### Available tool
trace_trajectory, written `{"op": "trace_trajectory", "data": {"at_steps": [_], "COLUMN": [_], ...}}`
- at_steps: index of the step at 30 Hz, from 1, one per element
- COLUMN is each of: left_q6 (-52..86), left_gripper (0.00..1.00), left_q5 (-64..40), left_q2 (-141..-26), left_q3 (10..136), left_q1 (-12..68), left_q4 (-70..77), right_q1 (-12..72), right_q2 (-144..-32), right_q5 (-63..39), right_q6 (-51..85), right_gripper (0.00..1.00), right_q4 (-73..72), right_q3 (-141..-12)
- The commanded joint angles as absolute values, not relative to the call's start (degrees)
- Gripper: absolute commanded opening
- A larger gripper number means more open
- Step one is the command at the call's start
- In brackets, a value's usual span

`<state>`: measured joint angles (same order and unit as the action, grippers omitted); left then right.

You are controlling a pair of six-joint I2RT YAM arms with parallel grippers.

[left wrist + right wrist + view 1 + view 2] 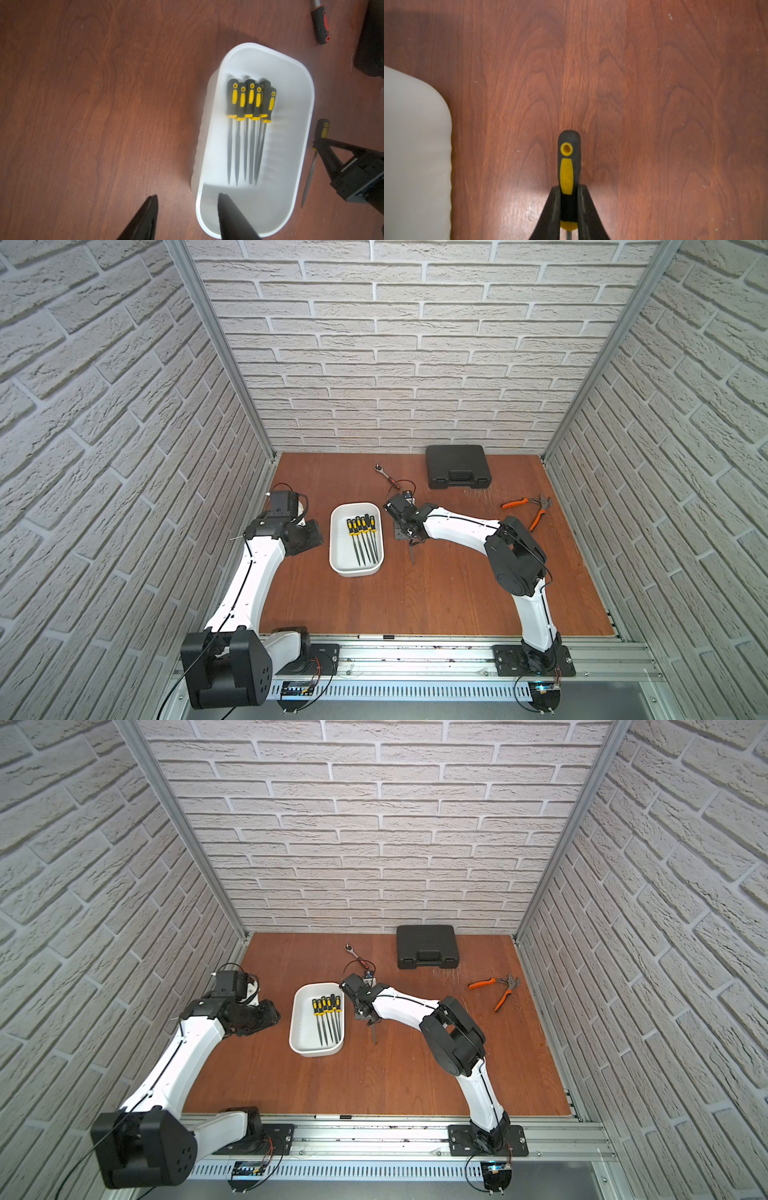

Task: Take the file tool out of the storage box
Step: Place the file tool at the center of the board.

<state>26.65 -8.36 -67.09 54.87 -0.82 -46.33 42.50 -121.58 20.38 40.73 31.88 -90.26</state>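
My right gripper (566, 192) is clamped on the file (566, 164), handle far, blade near, just right of the storage box (341, 556). My left gripper (188, 195) hangs half-open, empty.

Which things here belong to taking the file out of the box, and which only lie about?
Job: storage box; files inside it; held file, clamped in the right gripper.

Lying about: black tool case; ratchet; orange pliers.
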Motion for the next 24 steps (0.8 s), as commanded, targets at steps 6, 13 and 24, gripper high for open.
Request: {"op": "trace_trajectory", "data": {"at_steps": [6,13,24], "left_q6": [26.3,26.3,26.1], "left_gripper": [0.53,0.53,0.53], "left_q5": [-8.9,-8.9,-8.4], "left_q2": [-67.3,-67.2,-66.6], "left_q3": [54.9,54.9,54.6], "left_q1": [-0.5,-0.4,-0.4], "left_q4": [-46.5,-46.6,-46.8], "right_q1": [41.9,41.7,41.6], "right_q2": [-121.8,-123.4,-121.7], "right_q5": [18.8,17.9,18.5], "right_q6": [44.3,44.1,42.3], "right_gripper": [0.04,0.22,0.35], "right_q4": [29.2,30.4,31.3], "right_q3": [-89.5,-91.0,-91.8]}}
